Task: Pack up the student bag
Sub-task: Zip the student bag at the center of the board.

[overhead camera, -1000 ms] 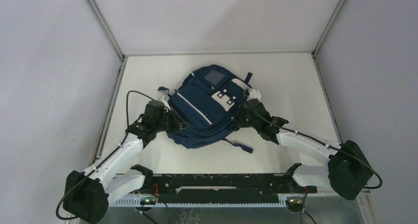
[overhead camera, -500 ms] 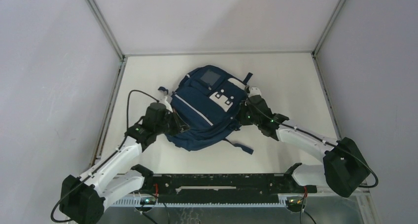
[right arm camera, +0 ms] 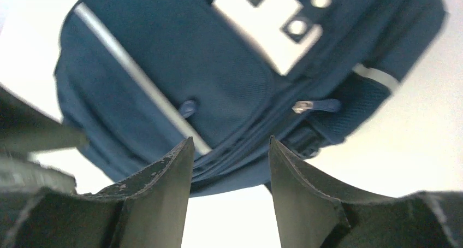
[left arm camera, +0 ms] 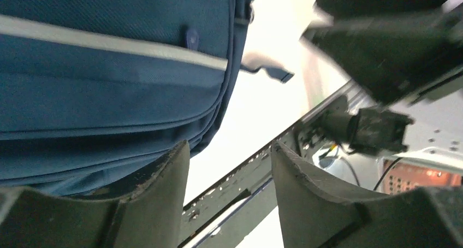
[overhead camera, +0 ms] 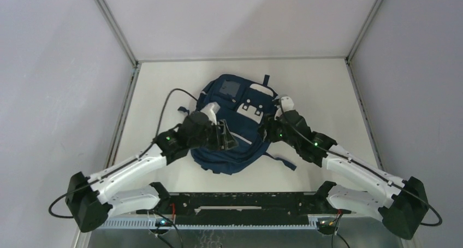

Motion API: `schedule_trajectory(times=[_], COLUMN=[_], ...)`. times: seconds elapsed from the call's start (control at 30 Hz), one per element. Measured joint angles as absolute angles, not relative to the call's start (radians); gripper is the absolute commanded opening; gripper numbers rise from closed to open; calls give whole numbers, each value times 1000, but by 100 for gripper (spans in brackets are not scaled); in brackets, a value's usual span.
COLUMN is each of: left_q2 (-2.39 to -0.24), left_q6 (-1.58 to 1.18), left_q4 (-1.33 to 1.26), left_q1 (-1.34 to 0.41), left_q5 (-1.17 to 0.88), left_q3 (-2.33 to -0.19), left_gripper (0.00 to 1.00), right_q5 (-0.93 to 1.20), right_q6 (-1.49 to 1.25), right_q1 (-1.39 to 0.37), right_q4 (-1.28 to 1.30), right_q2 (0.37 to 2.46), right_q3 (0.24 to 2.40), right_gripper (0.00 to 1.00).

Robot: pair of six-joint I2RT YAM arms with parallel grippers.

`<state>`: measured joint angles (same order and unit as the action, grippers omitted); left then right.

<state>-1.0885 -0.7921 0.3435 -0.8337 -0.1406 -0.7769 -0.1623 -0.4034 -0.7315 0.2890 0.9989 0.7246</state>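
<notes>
The table [overhead camera: 327, 95] is a flat, matt, cream-white surface, closed on three sides by plain pale grey walls [overhead camera: 54, 68] that meet at thin metal strips [overhead camera: 112, 24]. A long black rail [overhead camera: 245, 201] with many small holes runs along the near edge. The student bag [overhead camera: 245, 149], a large navy blue backpack of woven fabric, lies flat near the middle of the table with its front upward, between the two arms. Its front carries white patches [overhead camera: 252, 107] with round dots, a small square grey window [overhead camera: 228, 88] and a thin white piping line [right arm camera: 131, 73]. A metal zip puller [right arm camera: 316, 106] lies on its side seam, and one dark strap [overhead camera: 281, 159] reaches out over the table. The left gripper [overhead camera: 228, 140] stands over the near left part of the bag. Its dark, worn fingers [left arm camera: 164, 193] are apart with only table and rail between them. The right gripper [overhead camera: 266, 130] is at the bag's right edge, its fingers [right arm camera: 306, 193] also spread and holding nothing. Whether either gripper touches the fabric I cannot tell. In the left wrist view the other arm [left arm camera: 393, 46] is blurred, and most of the bag is cut off there.
</notes>
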Motion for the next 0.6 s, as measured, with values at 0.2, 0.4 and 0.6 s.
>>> schedule_trajectory(times=[0.2, 0.4, 0.6], left_q2=[-914, -813, -867], left_q6=[-760, -740, -715], left_q4=[416, 503, 546], left_q1=[-599, -272, -169], left_q5=[-136, -184, -232], left_q3=[-797, -722, -658], left_gripper=[61, 60, 59], right_q5=[-184, -202, -204], right_q6=[-291, -205, -160], right_q1=[-911, -1039, -1101], right_q4=[281, 252, 236], right_q2=[1093, 1311, 1512], right_q3=[815, 955, 1094], right_gripper=[62, 62, 62])
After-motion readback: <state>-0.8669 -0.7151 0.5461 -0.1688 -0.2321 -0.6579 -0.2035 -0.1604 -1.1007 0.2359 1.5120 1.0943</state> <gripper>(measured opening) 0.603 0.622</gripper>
